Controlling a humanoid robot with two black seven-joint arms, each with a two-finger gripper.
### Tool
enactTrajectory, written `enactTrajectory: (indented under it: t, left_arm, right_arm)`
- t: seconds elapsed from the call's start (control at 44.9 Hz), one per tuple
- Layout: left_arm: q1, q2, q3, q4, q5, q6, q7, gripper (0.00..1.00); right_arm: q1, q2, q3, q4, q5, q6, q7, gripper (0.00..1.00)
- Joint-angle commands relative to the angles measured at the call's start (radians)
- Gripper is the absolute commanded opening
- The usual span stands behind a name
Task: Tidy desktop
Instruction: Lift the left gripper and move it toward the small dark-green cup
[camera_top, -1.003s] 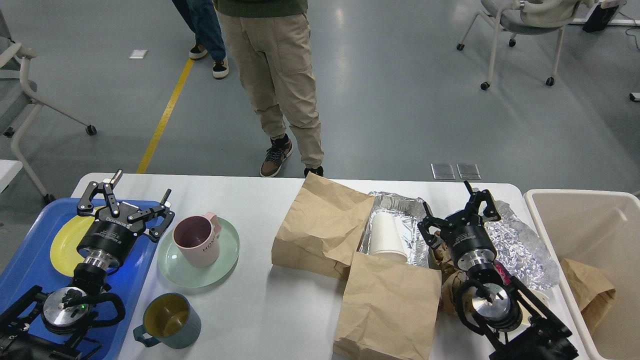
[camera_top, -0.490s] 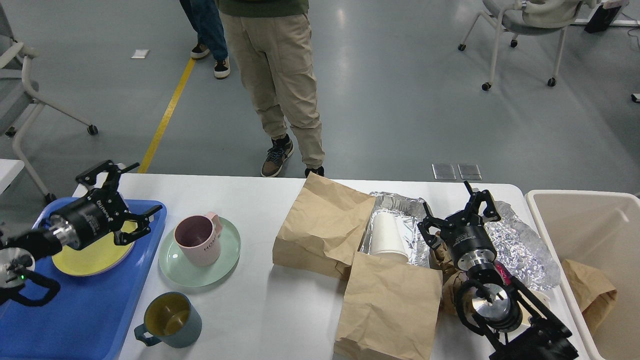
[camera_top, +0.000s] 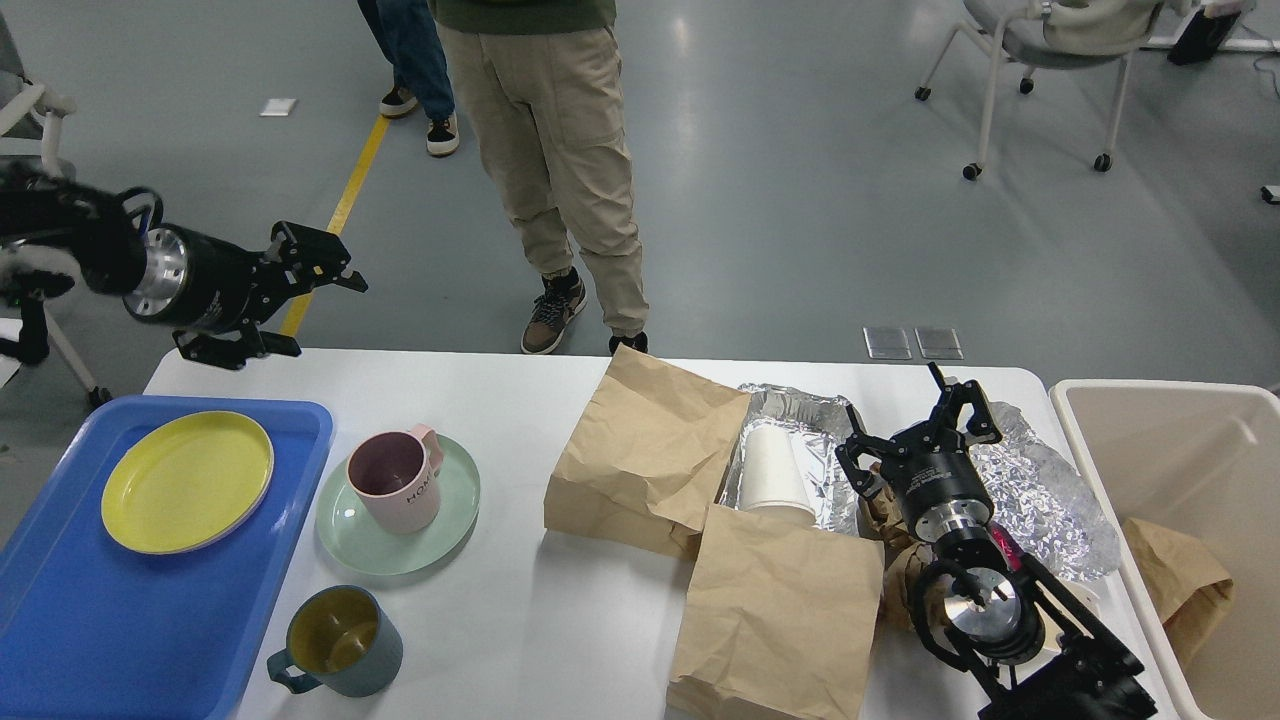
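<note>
The white desktop (camera_top: 520, 620) carries a pink mug (camera_top: 395, 482) on a pale green plate (camera_top: 440, 520), a grey-blue mug (camera_top: 340, 642), two brown paper bags (camera_top: 650, 450) (camera_top: 780, 610), a white paper cup (camera_top: 775, 470) in a foil tray (camera_top: 800, 405), and crumpled foil (camera_top: 1040, 490). My left gripper (camera_top: 300, 295) is open and empty, raised above the far left corner of the desktop. My right gripper (camera_top: 915, 425) is open over crumpled brown paper (camera_top: 895, 575) between the foil tray and the crumpled foil, holding nothing.
A blue tray (camera_top: 120, 630) at the left holds a yellow plate (camera_top: 187, 481). A beige bin (camera_top: 1180, 470) at the right contains a brown bag (camera_top: 1180, 580). A person (camera_top: 555, 150) stands just behind the desktop; wheeled chairs (camera_top: 1040, 60) stand further back.
My left arm lifted off the blue tray and swung up and back to the far left corner, uncovering the yellow plate. My right arm has stayed still.
</note>
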Motion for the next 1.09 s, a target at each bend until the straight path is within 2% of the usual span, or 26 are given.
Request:
enactTrajectory:
  t: [0.0,0.111,0.267,0.357,0.423,0.535,0.669,0.869,0.936,1.07]
  left_arm:
    - [-0.223,-0.127,0.120,-0.158,0.001,-0.004,-0.001,0.99]
    - [-0.378,-0.187,0.134,-0.302,0.002,-0.027,0.002,0.99]
    - [-0.576,-0.299,0.159,-0.471,0.002,-0.130,-0.001,0.99]
    - [-0.676,-0.334,0.159,-0.604,0.002,-0.144,-0.001,0.99]
    - [-0.732,-0.344,0.159,-0.693,0.002,-0.142,-0.003,0.99]
    - [-0.771,-0.348,0.166,-0.773,0.002,-0.141,0.002,0.99]
    - [-0.771,-0.374,0.220,-0.780,0.001,-0.144,0.000,0.98]
    - [-0.751,-0.351,0.248,-0.775,0.002,-0.150,0.002,0.99]
    - [-0.743,-0.344,0.260,-0.773,-0.002,-0.145,-0.018,0.99]
    - [-0.731,-0.336,0.260,-0.767,-0.001,-0.147,-0.017,0.99]
  right_arm:
    - [0.000,0.000,0.000,0.000,0.000,0.000,0.000,1.00]
    - [0.000,0.000,0.000,0.000,0.000,0.000,0.000,1.00]
    - [0.000,0.000,0.000,0.000,0.000,0.000,0.000,1.00]
    - [0.000,0.000,0.000,0.000,0.000,0.000,0.000,1.00]
    - [0.000,0.000,0.000,0.000,0.000,0.000,0.000,1.00]
    - [0.000,0.000,0.000,0.000,0.000,0.000,0.000,1.00]
    - [0.000,0.000,0.000,0.000,0.000,0.000,0.000,1.00]
    - [0.000,0.000,0.000,0.000,0.000,0.000,0.000,1.00]
    - [0.000,0.000,0.000,0.000,0.000,0.000,0.000,1.00]
    - [0.000,0.000,0.000,0.000,0.000,0.000,0.000,1.00]
